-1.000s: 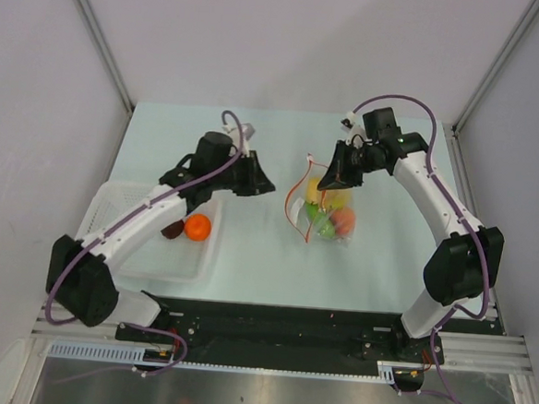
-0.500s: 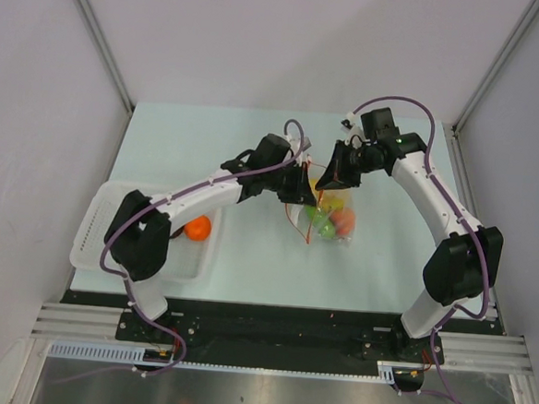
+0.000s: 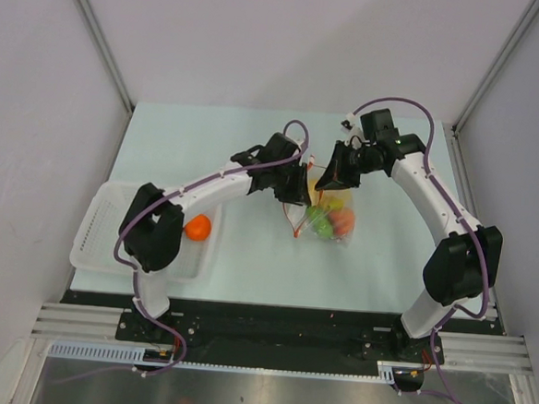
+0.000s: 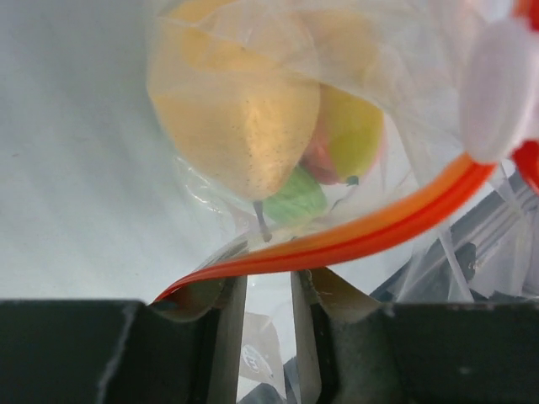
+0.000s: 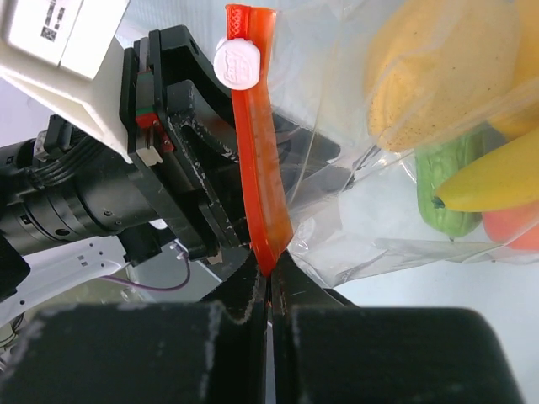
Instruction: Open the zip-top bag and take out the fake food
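Observation:
The zip-top bag (image 3: pixel 315 233) lies mid-table with its mouth lifted, holding fake food (image 3: pixel 340 222). My right gripper (image 3: pixel 330 179) is shut on the red-orange zip strip (image 5: pixel 259 168), pinched at its fingertips (image 5: pixel 269 271) just below the white slider (image 5: pixel 238 63). My left gripper (image 3: pixel 297 193) is open at the bag's mouth; in the left wrist view the strip (image 4: pixel 354 236) runs across its fingertips (image 4: pixel 268 282), with clear plastic in the gap. Through the bag I see a yellow-orange fruit (image 4: pixel 236 126), a green piece (image 4: pixel 295 198), a banana (image 5: pixel 497 181) and a cucumber (image 5: pixel 450 181).
A white mesh basket (image 3: pixel 101 223) sits at the near left with an orange fruit (image 3: pixel 197 227) in it; my left arm's elbow (image 3: pixel 152 231) hangs over it. Grey walls close in the table at the back and both sides.
My left arm has swung from above the basket rightward to the bag's mouth, beside the right gripper. The right gripper has kept its hold on the strip. The bag shifted slightly.

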